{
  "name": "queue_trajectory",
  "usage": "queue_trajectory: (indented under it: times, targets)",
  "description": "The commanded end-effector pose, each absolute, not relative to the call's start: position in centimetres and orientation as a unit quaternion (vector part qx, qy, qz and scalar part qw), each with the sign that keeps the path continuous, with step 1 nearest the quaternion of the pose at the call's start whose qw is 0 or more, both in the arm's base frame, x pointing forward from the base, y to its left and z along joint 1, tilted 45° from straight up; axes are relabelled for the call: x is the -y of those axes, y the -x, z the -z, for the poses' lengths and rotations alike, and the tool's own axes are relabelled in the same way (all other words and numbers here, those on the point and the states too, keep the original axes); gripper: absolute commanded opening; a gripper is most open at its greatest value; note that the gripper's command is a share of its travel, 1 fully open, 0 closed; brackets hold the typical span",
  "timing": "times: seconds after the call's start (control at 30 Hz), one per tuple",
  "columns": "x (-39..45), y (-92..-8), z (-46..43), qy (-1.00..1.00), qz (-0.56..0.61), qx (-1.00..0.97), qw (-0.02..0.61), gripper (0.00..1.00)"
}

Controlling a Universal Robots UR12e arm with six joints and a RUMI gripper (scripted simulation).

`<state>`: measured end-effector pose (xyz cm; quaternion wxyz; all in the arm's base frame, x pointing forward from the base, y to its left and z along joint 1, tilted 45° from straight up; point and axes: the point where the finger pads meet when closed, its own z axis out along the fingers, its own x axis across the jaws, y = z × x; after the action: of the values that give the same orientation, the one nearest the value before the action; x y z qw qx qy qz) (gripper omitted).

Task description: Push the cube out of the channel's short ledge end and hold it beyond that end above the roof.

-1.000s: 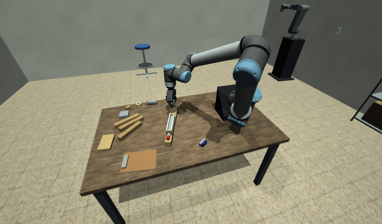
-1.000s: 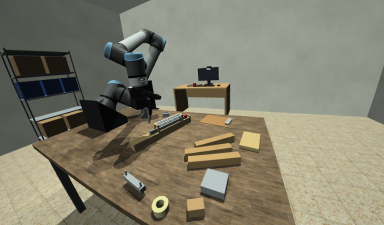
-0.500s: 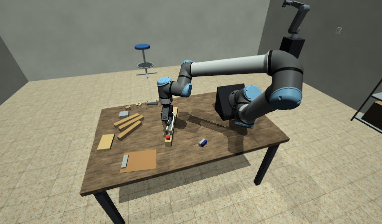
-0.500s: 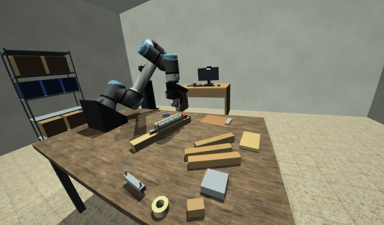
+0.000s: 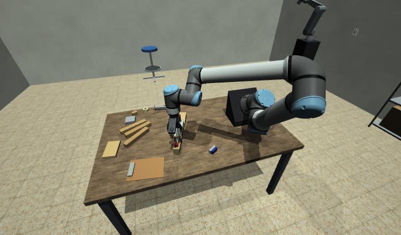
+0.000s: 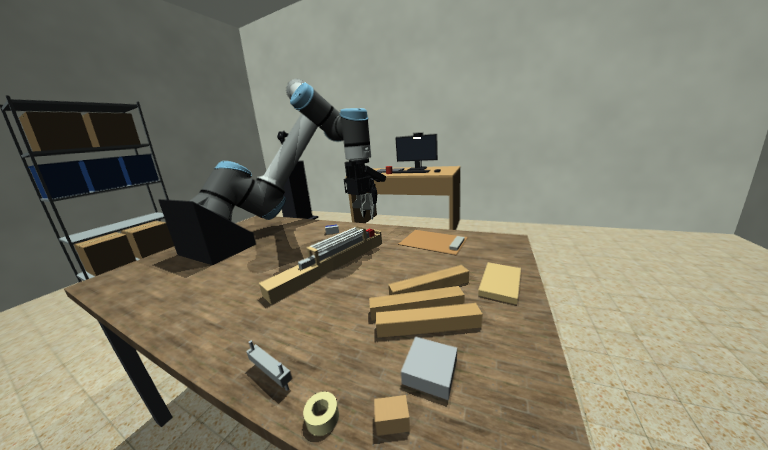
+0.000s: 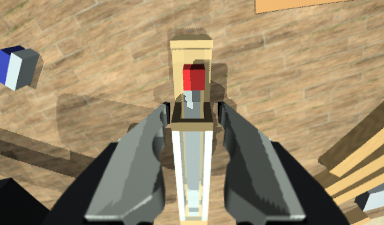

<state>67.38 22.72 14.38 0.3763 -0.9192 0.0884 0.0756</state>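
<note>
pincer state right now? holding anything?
Pincer: partly open and empty, fingers apart either side of the channel, above it; the red cube lies free on the end ledge.
</note>
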Motion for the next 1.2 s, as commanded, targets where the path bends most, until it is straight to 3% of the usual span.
queue_trajectory:
  times: [0.0,1.17]
  targets:
    - [-22.7,-67.5,-14.5,0.919,-0.075,-0.088,0.376,0.25]
    - [-25.8,-67.2,-11.3,0.919,-0.075,-0.088,0.376,0.25]
